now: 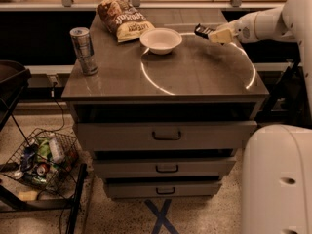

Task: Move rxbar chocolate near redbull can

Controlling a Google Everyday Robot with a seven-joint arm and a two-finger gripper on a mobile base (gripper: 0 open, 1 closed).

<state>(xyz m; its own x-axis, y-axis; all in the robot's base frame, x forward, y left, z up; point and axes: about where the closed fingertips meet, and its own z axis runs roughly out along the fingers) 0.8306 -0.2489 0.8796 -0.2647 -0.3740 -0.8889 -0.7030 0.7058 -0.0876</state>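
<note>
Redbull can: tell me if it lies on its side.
No, the redbull can stands upright near the left edge of the table; the claw is at the rxbar chocolate, far right.

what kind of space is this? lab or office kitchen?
Probably a robot test lab mocked up as an office snack station: drawer cabinet topped with chip bag, bowl and redbull can; tape cross on the floor. Gripper is back right, at the rxbar chocolate.

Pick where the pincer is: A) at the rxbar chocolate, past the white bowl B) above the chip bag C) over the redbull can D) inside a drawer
A: the pincer is at the rxbar chocolate, with the white bowl between it and the redbull can.
</note>
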